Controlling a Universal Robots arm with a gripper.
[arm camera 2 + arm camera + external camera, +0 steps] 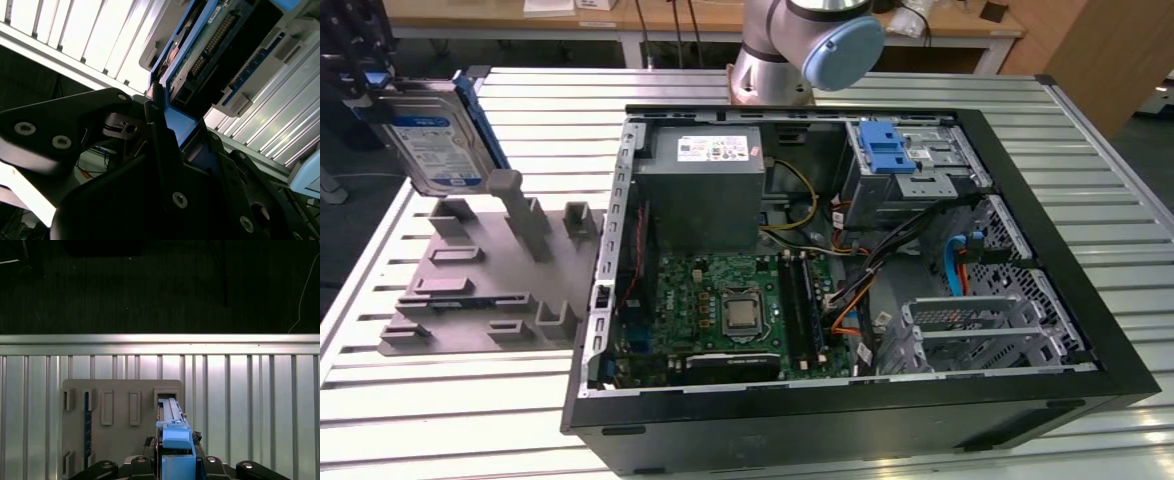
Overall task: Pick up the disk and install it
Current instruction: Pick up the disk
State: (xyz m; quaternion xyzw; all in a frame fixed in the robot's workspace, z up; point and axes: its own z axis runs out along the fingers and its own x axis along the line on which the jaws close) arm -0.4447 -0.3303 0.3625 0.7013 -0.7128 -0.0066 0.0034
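The disk point(438, 138), a silver drive with a white-and-blue label in a blue carrier, stands upright on edge over the far corner of the grey holder block point(480, 290), at the exterior view's left. My black gripper point(376, 88) is shut on its upper end. In the first wrist view the carrier's blue edge point(175, 432) sits between the fingers of the gripper point(175, 460), above the holder's slot point(167, 395). The second wrist view shows the gripper point(160, 115) clamped on the blue bracket, beside the disk's green circuit side point(210, 42). Whether the disk is clear of the slot, I cannot tell.
An open black computer case point(1067, 260) lies on the slatted metal table point(454, 420). Inside are a big grey box with a sticker point(700, 190), a blue latch on a metal cage point(894, 155), the motherboard point(734, 310) and a silver drive cage point(974, 330). The arm's base point(787, 50) stands behind.
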